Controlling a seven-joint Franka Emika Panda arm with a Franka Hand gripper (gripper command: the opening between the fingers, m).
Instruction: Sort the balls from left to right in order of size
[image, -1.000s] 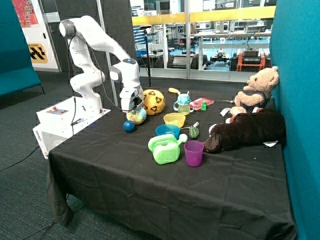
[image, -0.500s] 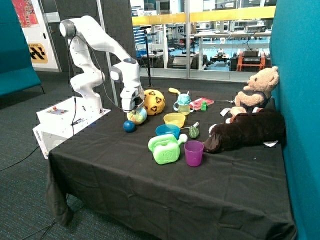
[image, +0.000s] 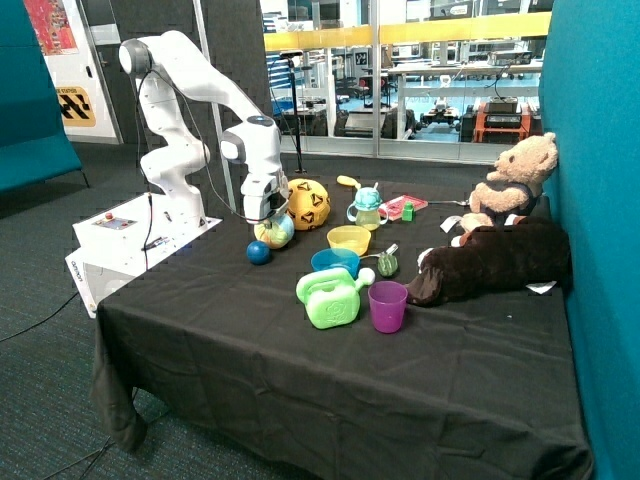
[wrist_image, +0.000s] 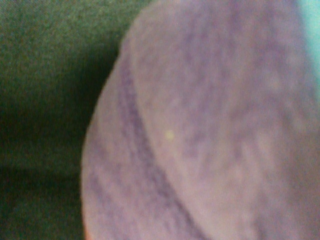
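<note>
Left to right on the desk (image: 250, 330): tiny dark blue ball (image: 259, 252) nearest the edge, then the pastel ball (image: 275, 232) with the gripper (image: 266, 216) right down on it, then the big yellow-orange ball (image: 307, 204) behind. Order already looks small-to-large, so it's probably just nudging spacing. Can't tell if the gripper is clamped on the ball (wrist cam is mostly ball surface, too close).

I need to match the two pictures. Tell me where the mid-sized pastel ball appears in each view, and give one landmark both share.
Outside view: the pastel ball sits on the black tablecloth directly under the gripper, between the small blue ball and the large yellow ball.
Wrist view: the pastel ball fills most of the picture, very close.
Shared landmark: the dark tablecloth beside it.
</note>
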